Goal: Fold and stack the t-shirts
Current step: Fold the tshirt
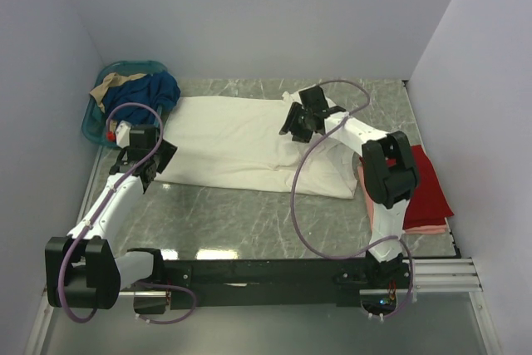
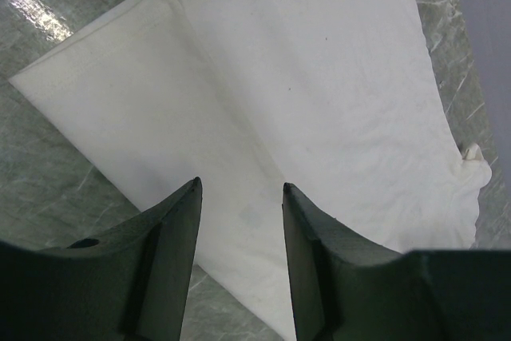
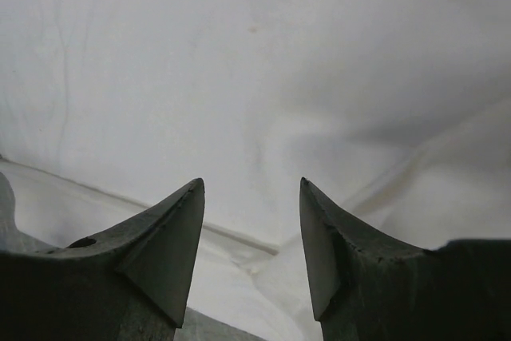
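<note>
A large cream-white t-shirt (image 1: 241,143) lies spread across the middle of the table, folded lengthwise. My left gripper (image 1: 158,158) hovers open at its left end; in the left wrist view the t-shirt (image 2: 319,85) fills the space beyond the gripper (image 2: 241,189), nothing between the fingers. My right gripper (image 1: 298,122) hangs open over the shirt's right part, near a sleeve; its wrist view shows mostly white cloth (image 3: 255,77) under the gripper (image 3: 251,185). A red t-shirt (image 1: 428,184) lies folded on a pink one (image 1: 416,227) at the right edge.
A teal plastic basket (image 1: 100,114) with blue and tan clothes stands at the back left corner. White walls close in the table on three sides. Purple cables loop from both arms. Bare marbled tabletop (image 1: 241,214) lies in front of the white shirt.
</note>
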You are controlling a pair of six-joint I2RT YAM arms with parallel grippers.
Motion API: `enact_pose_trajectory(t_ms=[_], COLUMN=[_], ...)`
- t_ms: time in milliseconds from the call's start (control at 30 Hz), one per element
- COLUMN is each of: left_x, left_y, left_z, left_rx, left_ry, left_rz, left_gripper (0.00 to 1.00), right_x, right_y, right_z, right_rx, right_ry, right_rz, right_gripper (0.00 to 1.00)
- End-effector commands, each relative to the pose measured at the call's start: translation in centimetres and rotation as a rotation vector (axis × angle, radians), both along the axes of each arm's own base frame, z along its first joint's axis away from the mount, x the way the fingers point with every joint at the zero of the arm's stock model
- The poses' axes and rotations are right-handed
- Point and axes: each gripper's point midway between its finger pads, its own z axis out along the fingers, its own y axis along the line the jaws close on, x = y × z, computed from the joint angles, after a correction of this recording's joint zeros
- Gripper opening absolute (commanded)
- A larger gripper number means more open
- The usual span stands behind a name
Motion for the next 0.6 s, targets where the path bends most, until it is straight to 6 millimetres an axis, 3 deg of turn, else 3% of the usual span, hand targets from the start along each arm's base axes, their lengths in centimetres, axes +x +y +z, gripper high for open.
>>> enact_pose_trajectory(t_ms=[0, 167, 267, 400, 433, 467, 500, 533, 567], left_x=[0.9, 0.9, 0.7, 0.5, 0.6, 0.6, 0.6, 0.7, 0.7], left_y=[-0.5, -0.6, -0.7, -0.8, -0.8, -0.8, -0.9, -0.9, -1.1], left_z=[2.0, 2.2, 2.3, 2.2, 2.3, 2.2, 2.3, 2.4, 2.6], left_rx=[0.003, 0.008, 0.005, 0.01, 0.009, 0.008, 0.006, 0.003, -0.004], left_ry=[-0.054, -0.052, -0.056, -0.052, -0.053, -0.053, -0.056, -0.059, -0.064], left_rz=[-0.04, -0.048, -0.062, -0.07, -0.071, -0.072, -0.074, -0.076, -0.082], left_gripper=[0.5, 0.5, 0.5, 0.5, 0.5, 0.5, 0.5, 0.5, 0.5], right_x=[1.5, 3.7, 4.3, 2.8, 1.3, 0.4, 0.0, -2.1, -2.9], right_y=[1.7, 1.8, 0.6, -2.1, -2.9, -2.9, -3.0, -3.2, -3.2], right_z=[1.0, 2.8, 4.2, 6.2, 4.5, 4.3, 5.2, 3.1, 2.7], right_rx=[0.024, 0.014, -0.001, -0.023, -0.033, -0.023, -0.001, 0.002, 0.013], right_ry=[-0.01, -0.048, -0.063, -0.105, -0.062, -0.054, -0.088, -0.039, -0.031], right_rz=[0.041, 0.039, 0.019, -0.042, -0.047, -0.043, -0.039, -0.023, -0.024], right_gripper=[0.58, 0.58, 0.57, 0.57, 0.57, 0.57, 0.57, 0.57, 0.56])
